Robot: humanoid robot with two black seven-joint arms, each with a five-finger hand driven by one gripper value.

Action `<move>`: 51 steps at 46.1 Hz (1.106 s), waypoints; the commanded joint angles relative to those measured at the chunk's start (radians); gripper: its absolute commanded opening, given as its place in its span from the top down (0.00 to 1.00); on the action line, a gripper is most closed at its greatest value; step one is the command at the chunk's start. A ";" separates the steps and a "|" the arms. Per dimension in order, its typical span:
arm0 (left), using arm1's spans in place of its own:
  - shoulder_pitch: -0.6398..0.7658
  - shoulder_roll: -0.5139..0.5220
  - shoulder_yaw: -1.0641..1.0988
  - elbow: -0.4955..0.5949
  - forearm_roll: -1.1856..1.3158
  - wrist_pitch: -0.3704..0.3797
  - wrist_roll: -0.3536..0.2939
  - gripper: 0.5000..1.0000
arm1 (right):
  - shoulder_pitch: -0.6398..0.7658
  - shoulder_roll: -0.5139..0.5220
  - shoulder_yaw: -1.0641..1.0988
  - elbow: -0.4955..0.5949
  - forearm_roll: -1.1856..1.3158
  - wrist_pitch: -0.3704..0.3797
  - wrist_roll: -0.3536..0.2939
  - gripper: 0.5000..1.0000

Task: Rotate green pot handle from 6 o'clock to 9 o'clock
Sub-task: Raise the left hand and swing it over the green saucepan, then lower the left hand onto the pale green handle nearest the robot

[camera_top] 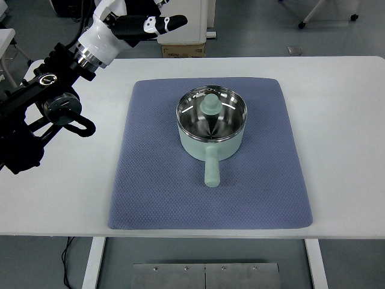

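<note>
A: Left arm (57, 99), entering from the left edge, up and left of the pot. Black links, white forearm, raised above the white table (60, 186).

B: Left hand (150, 25)?

A: Beyond the table's far edge, well up-left of the pot. Fingers (171, 23) stretched out toward the right, relaxed, holding nothing. Well apart from the pot.

B: Under the pot?

A: Blue-grey quilted mat (150, 192), squarish, flat on the table, spreading out on every side of the pot.

B: Pot itself?

A: Green pot (212, 144), upright, on the mat's upper middle. Shiny steel inside, glass lid on top with a pale green knob (210, 105) at centre.

B: Handle (212, 171)?

A: Pale green, straight, pointing down from the pot toward the near edge, roughly six o'clock. Lying over the mat, nothing touching it.

B: Right of the pot?

A: More mat, then bare table. Cardboard box (183, 49) on the floor behind the table, up from the pot and just left.
</note>
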 commanded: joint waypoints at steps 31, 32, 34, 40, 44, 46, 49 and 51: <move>-0.257 -0.042 0.185 -0.023 0.309 -0.064 0.001 0.00 | 0.000 0.000 0.000 0.000 0.000 0.000 0.000 0.00; -0.260 -0.042 0.186 -0.026 0.319 -0.067 0.001 0.00 | 0.000 0.000 0.000 0.000 0.000 0.000 0.000 0.00; -0.263 -0.040 0.188 -0.037 0.331 -0.075 0.001 0.00 | 0.000 0.000 0.000 0.000 0.000 0.000 0.000 0.00; -0.309 -0.033 0.255 -0.072 0.352 -0.096 0.003 0.00 | 0.000 0.000 0.000 0.000 0.000 0.000 0.000 0.00; -0.355 -0.027 0.323 -0.092 0.355 -0.098 0.003 0.00 | 0.000 0.000 0.000 0.000 0.000 0.000 0.000 0.00; -0.376 -0.024 0.353 -0.103 0.355 -0.098 0.003 0.00 | 0.000 0.000 0.000 0.000 0.000 0.000 0.000 0.00; -0.403 -0.020 0.392 -0.112 0.357 -0.099 0.003 0.00 | 0.000 0.000 0.000 0.000 0.000 0.000 0.000 0.00; -0.418 -0.019 0.416 -0.116 0.360 -0.101 0.001 0.00 | 0.000 0.000 0.000 0.000 0.000 0.000 0.000 0.00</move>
